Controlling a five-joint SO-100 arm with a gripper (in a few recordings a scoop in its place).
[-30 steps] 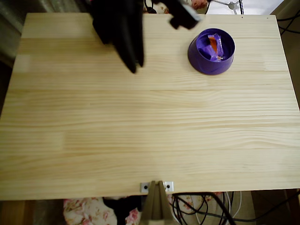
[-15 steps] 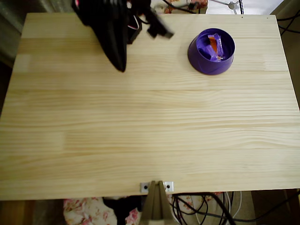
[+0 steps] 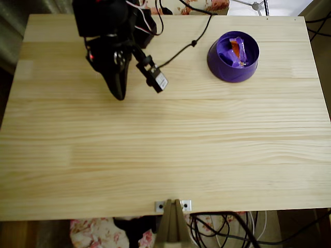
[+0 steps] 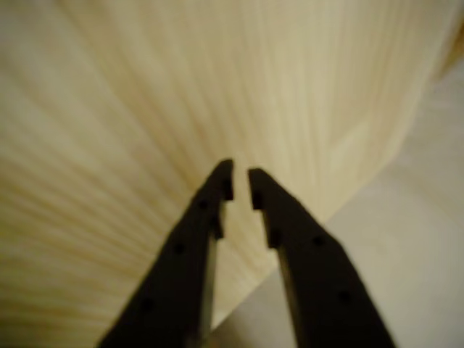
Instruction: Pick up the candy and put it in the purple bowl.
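In the overhead view the purple bowl stands near the table's back right. An orange candy with purple wrapper ends lies inside it. My black gripper hangs over bare wood at the back left, far to the left of the bowl, its tip pointing toward the table's front. In the wrist view the gripper is over blurred wood grain with its two black fingers drawn almost together. Nothing is between them.
A black cable runs from the arm across the back of the table toward the bowl. The small camera module sticks out to the right of the gripper. A metal bracket sits at the front edge.
The arm has swung left and toward the table's front, away from the bowl. The candy stays in the bowl.
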